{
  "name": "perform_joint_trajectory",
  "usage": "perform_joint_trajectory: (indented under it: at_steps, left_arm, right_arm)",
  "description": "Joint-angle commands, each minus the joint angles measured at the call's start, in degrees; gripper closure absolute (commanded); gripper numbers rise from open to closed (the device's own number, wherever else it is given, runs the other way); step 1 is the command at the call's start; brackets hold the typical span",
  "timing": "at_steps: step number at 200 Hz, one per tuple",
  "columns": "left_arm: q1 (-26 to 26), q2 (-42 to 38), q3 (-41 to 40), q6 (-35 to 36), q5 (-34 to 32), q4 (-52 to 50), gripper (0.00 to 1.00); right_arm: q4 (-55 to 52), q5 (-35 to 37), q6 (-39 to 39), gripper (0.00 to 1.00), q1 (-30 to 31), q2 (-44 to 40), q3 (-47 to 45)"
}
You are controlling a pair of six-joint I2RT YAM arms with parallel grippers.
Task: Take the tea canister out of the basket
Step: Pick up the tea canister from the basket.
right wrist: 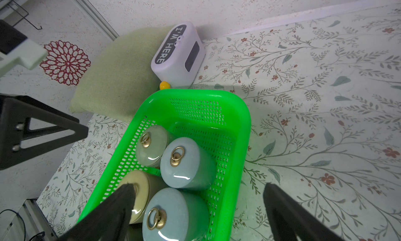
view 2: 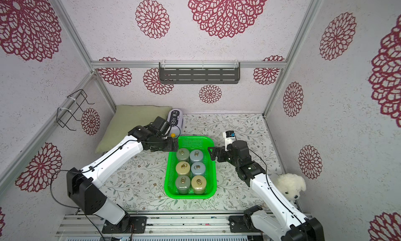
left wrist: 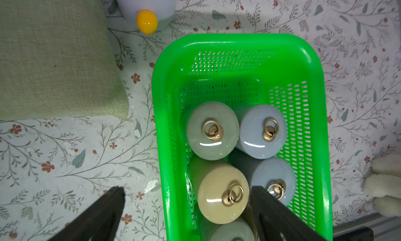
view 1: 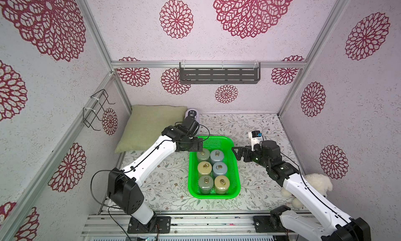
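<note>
The green basket (view 1: 213, 196) sits in the middle of the table, on a cloth with flowers (view 1: 169, 185). Six tea canisters (view 1: 204, 167) stand up inside it, in three rows of two. All six are in the basket. Two are green, two are blue and two are pale yellow. Each lid has a little gold ring on top.

The left gripper (left wrist: 187, 189) is wide open and holds nothing. It hangs over the left side of the basket, near the far green canister (left wrist: 212, 130). One finger is outside the basket wall and the other is over the canisters.

The right gripper (right wrist: 198, 185) is wide open too, and it holds nothing. In both top views it is just beside the right edge of the basket.

A green pillow (view 1: 149, 127) and a white box (right wrist: 178, 55) that says "I'M HERE" lie behind the basket. A white toy dog (view 2: 290, 185) sits by the right arm.
</note>
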Motion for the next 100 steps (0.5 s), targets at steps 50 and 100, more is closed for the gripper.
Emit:
perform_joint_trajectory:
  at_steps: [50, 100]
  left_arm:
    - [-2.2, 11.5, 11.5, 2.6, 1.1, -13.4, 0.03]
    - [-3.4, 16.7, 15.6, 4.0, 2.2, -14.6, 0.03]
  right_arm:
    - [3.2, -6.8, -1.0, 0.01, 0.6, -3.7, -1.9]
    - [3.9, -8.3, -1.2, 0.01, 1.4, -4.7, -2.3]
